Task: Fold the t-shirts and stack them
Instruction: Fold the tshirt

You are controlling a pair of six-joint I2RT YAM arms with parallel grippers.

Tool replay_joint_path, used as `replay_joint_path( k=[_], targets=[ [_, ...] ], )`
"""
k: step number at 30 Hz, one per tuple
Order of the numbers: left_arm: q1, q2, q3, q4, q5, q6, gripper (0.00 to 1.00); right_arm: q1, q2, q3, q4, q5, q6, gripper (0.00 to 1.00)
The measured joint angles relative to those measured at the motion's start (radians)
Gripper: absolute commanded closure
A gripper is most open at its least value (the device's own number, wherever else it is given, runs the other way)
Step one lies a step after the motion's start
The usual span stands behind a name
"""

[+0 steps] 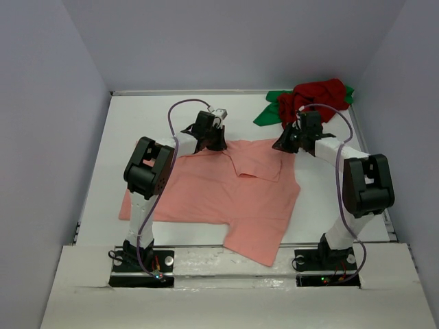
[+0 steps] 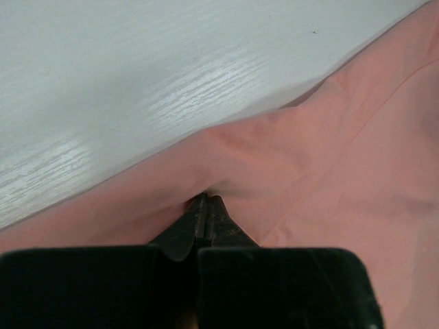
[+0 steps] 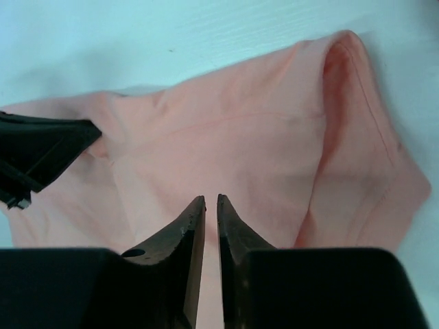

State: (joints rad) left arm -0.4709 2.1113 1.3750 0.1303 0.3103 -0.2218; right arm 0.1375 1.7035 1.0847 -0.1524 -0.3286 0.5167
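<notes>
Three t-shirts are lying on the bench [image 1: 137, 123]. The salmon-pink shirt [image 1: 226, 195] is lying spread across the centre, with one far flap folded back onto itself. The dark red shirt [image 1: 317, 96] is sitting bunched on the green shirt [image 1: 267, 115] in the far right corner, apart from the pink one. The left fingers [image 2: 184, 232] are pressing together on a raised fold at the pink shirt's far edge. The right fingers [image 3: 184, 229] are standing narrowly apart over its far right corner, gripping no cloth.
</notes>
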Motion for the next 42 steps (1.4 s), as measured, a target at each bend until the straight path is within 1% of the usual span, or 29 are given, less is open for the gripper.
replay_joint_path(
  k=[4,10,18,28,33,36,38,39,42],
  targets=[
    [0.000,0.000,0.000,0.000,0.002,0.002,1.00,0.000,0.129,0.037,0.061,-0.026,0.015,1.00],
    [0.000,0.000,0.000,0.000,0.003,0.004,1.00,0.000,0.237,0.090,0.138,-0.046,0.028,1.00],
    [0.000,0.000,0.000,0.000,0.004,0.004,1.00,0.000,0.269,0.105,0.206,-0.042,0.032,1.00],
    [0.000,0.000,0.000,0.000,0.021,0.011,1.00,0.000,0.306,0.106,0.236,0.035,0.028,1.00],
    [0.000,-0.007,-0.020,0.016,0.030,0.012,0.97,0.000,0.309,0.106,0.242,0.048,0.026,1.00],
    [0.000,-0.056,-0.074,0.013,0.019,0.014,0.96,0.000,0.313,0.112,0.244,0.049,0.026,1.00],
    [0.003,-0.120,-0.129,0.003,-0.008,0.018,0.91,0.000,0.314,0.112,0.245,0.050,0.025,1.00],
    [0.008,-0.148,-0.150,0.008,-0.013,0.018,0.90,0.000,0.314,0.112,0.246,0.051,0.025,1.00],
    [0.037,-0.257,-0.220,0.032,-0.027,0.010,0.91,0.000,0.315,0.112,0.248,0.051,0.024,1.00]
  ],
)
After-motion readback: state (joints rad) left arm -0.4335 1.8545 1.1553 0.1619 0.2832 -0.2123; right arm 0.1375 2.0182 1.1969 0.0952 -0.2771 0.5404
